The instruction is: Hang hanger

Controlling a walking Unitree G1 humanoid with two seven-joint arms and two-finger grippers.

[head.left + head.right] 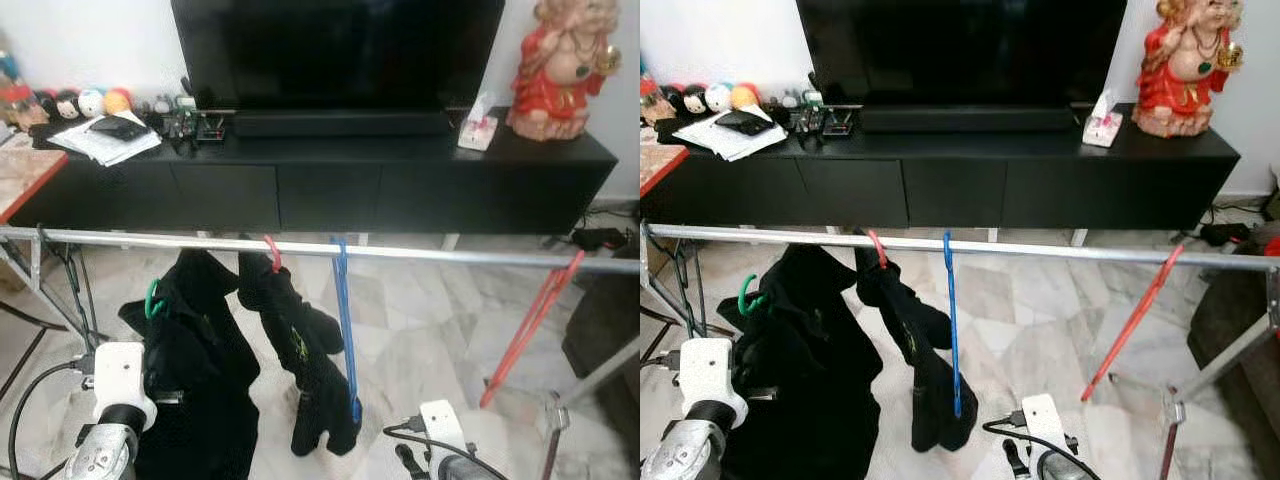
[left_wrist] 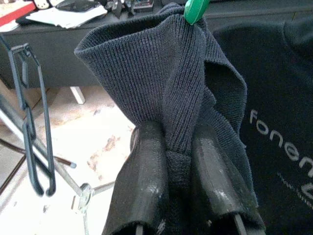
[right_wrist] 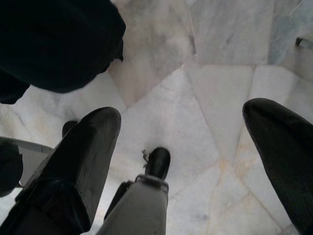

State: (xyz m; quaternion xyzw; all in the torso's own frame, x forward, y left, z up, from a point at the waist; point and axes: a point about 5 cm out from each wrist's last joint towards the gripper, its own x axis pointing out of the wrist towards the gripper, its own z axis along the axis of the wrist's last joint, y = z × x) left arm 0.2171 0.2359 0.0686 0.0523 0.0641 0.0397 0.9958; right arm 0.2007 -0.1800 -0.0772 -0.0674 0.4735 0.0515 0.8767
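Pinching dark knit fabric between its fingers (image 2: 146,181), the left gripper (image 2: 178,161) holds a black garment (image 1: 200,400) on a green hanger (image 1: 152,300), whose hook pokes out at twelve o'clock, below the rail (image 1: 420,252). The right gripper (image 3: 183,147) hangs spread, empty, above the marble floor (image 3: 220,63).

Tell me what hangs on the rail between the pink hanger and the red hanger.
One blue hanger, bare, seen in both eye views.

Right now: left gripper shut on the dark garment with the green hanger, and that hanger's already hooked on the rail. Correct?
Not quite. The left gripper is shut on the dark garment, but the green hanger hangs below the rail, not hooked on it. The left eye view shows the gap.
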